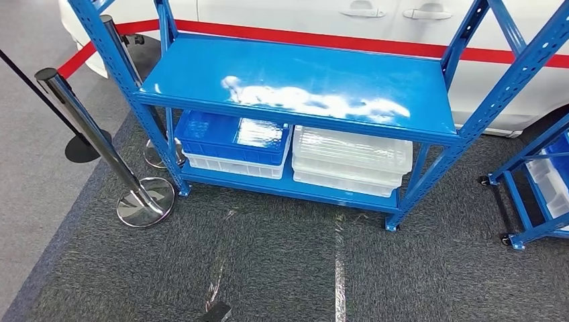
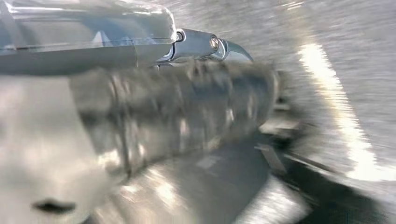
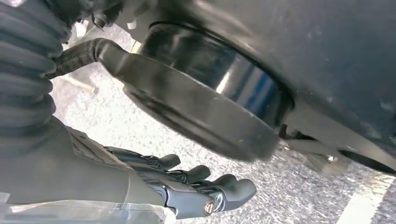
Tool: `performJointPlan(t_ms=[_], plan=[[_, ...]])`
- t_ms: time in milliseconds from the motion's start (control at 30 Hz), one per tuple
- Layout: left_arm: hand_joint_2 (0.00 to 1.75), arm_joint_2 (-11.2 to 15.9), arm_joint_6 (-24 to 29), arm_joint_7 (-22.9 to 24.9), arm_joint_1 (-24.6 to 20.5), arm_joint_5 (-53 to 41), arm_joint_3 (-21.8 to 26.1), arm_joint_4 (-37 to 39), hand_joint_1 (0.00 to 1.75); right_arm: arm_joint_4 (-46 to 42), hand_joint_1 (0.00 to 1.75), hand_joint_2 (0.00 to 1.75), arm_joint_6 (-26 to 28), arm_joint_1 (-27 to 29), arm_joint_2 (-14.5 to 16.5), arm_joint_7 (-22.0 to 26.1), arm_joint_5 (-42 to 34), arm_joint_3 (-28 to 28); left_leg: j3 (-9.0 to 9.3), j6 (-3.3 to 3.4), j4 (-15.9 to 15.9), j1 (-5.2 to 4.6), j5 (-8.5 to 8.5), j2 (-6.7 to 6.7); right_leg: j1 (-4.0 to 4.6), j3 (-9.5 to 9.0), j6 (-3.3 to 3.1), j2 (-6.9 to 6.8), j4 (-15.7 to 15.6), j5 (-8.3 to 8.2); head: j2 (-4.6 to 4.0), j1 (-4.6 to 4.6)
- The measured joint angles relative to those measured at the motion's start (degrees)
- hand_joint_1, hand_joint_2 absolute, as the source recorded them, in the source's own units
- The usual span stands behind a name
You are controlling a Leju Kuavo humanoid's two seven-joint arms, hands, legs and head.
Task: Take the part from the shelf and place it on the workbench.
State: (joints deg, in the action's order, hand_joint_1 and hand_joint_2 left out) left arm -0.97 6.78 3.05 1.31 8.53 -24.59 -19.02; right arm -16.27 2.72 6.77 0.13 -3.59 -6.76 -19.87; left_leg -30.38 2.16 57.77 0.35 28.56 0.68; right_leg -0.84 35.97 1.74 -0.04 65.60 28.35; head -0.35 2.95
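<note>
The task is sitting near its start or between rounds: the shelf (image 1: 295,84) is facing the robot with bins (image 1: 235,137) below, no part is showing, the right hand (image 3: 187,186) is hanging empty, fingers loosely extended, the left hand (image 2: 205,46) is too blurred to judge, and no writing is readable.

Bright blue shelf (image 1: 295,84) with glossy white glare; on its lower level a blue bin (image 1: 231,137) on the left, translucent white bins (image 1: 352,157) on the right. Dark grey speckled carpet (image 1: 268,268), a red barrier belt in front of white bodywork just behind, chrome posts (image 1: 87,121)
</note>
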Motion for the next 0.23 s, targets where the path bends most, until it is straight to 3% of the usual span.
performJointPlan(t_ms=[67, 233], plan=[[0.0, 0.0, -0.8, -0.5, -0.7, -1.0, 2.2, -1.6, 0.0, 0.6, 0.0, 1.75, -0.5, 1.2, -0.1, 0.4, 0.8, 1.9, -0.16, -0.67, 0.4, -0.22, 0.42, -0.03, 0.12, -2.59, -0.45, 0.0, -5.2, -1.4, 0.0, 0.06], [0.0, 0.5, -2.7, -1.4, 0.3, -3.7, 7.5, -3.2, 0.0, 0.6, 0.0, 1.75, -1.2, 2.4, 0.0, 1.8, 2.7, 5.9, -0.18, -1.91, 0.9, -0.26, 1.37, 0.0, 0.15, -3.27, -1.92, 0.13, -6.5, -1.34, 0.0, 0.17]])
